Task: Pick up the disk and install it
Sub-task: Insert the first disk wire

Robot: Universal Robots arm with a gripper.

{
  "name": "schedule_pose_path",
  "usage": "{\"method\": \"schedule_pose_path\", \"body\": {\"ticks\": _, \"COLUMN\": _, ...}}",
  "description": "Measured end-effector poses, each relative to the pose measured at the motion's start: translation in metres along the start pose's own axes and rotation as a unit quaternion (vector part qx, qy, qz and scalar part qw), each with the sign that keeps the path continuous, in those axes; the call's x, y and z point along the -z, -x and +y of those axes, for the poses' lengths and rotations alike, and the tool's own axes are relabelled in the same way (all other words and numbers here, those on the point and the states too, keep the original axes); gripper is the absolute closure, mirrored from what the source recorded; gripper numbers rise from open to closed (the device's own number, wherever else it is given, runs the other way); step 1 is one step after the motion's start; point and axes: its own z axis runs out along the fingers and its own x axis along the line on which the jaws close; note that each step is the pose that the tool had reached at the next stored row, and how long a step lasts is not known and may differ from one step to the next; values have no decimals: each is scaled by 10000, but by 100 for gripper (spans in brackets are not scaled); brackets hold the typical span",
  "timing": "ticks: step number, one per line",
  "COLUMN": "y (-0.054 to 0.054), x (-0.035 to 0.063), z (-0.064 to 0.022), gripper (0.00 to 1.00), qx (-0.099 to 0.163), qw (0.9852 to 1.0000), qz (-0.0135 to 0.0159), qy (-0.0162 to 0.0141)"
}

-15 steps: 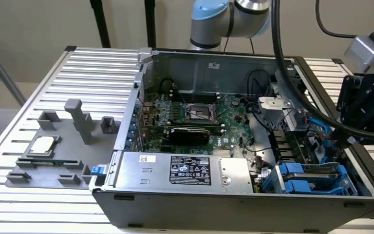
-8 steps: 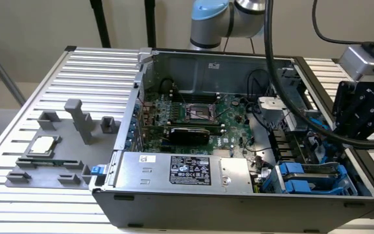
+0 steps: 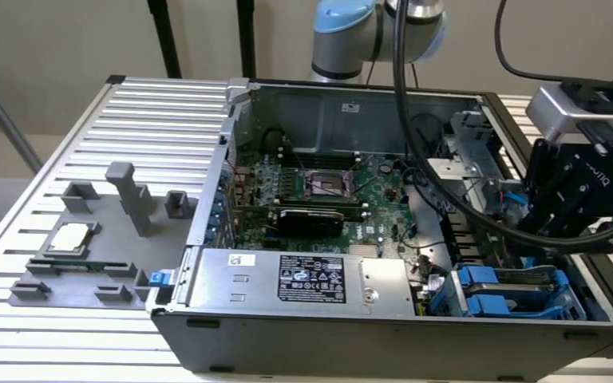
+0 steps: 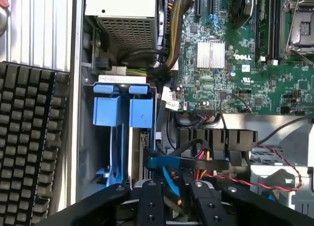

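The disk point(image 3: 527, 276) shows edge-on as a grey slab between blue rails, sitting in the blue drive cage point(image 3: 567, 307) at the near corner of the open computer case, on the exterior view's right. In the wrist view the cage's blue tabs point(image 4: 120, 111) stand side by side, with a thin edge of the disk point(image 4: 143, 147) beside the rails. My gripper point(image 3: 549, 231) hangs above and just behind the cage. It is open point(image 4: 176, 201), and only cables show between its black fingers point(image 4: 149, 204).
The case holds the motherboard point(image 3: 318, 187), a power supply point(image 3: 306, 279) with a black label, and loose cables point(image 4: 196, 162) below the gripper. A grey fixture point(image 3: 83, 263) with a silver chip point(image 3: 69, 237) lies on the slatted table. A black keyboard point(image 4: 29, 147) lies beside the case.
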Motion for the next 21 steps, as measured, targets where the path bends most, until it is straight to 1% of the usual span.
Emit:
{"method": "schedule_pose_path", "body": {"ticks": 4, "y": 1, "x": -9, "z": 91, "gripper": 0, "qx": -1, "qw": 10000, "qz": 13, "qy": 0}}
{"method": "schedule_pose_path", "body": {"ticks": 8, "y": -21, "x": -10, "z": 130, "gripper": 0, "qx": -1, "qw": 10000, "qz": 14, "qy": 0}}
{"method": "schedule_pose_path", "body": {"ticks": 11, "y": -92, "x": -9, "z": 131, "gripper": 0, "qx": -1, "qw": 10000, "qz": 15, "qy": 0}}
{"method": "schedule_pose_path", "body": {"ticks": 16, "y": -247, "x": -7, "z": 132, "gripper": 0, "qx": -4, "qw": 10000, "qz": 11, "qy": 5}}
{"method": "schedule_pose_path", "body": {"ticks": 18, "y": -300, "x": -1, "z": 130, "gripper": 0, "qx": -4, "qw": 10000, "qz": 5, "qy": 10}}
{"method": "schedule_pose_path", "body": {"ticks": 19, "y": -321, "x": 6, "z": 127, "gripper": 0, "qx": -3, "qw": 10000, "qz": -4, "qy": 13}}
{"method": "schedule_pose_path", "body": {"ticks": 21, "y": -340, "x": 32, "z": 106, "gripper": 0, "qx": -1, "qw": 10000, "qz": -35, "qy": 20}}
